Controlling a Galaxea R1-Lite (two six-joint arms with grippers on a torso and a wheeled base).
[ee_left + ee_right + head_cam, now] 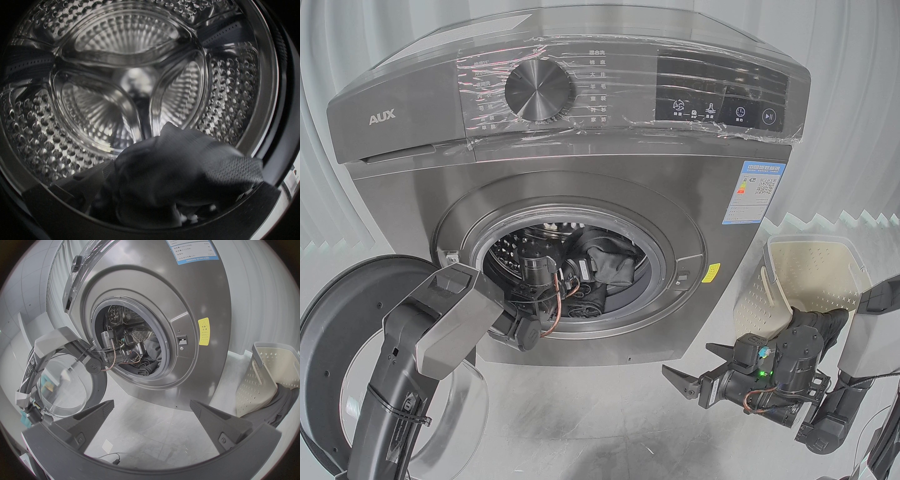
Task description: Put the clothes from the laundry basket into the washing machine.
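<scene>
Left gripper (581, 278) in drum, right gripper (150, 404) free

Right jaws spread, empty, over the floor. Left jaws: spread, empty, at the dark garment (175, 175) in the washing machine (675, 187). Second garment (281, 405) slumps in the laundry basket (250, 387), right. Likely soft, light, limp: pinch a bunched fold.

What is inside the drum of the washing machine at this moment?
Inside, dark clothes lie at the front of the drum, and the left gripper is in there too. The cloth covers the drum floor beneath it.
</scene>
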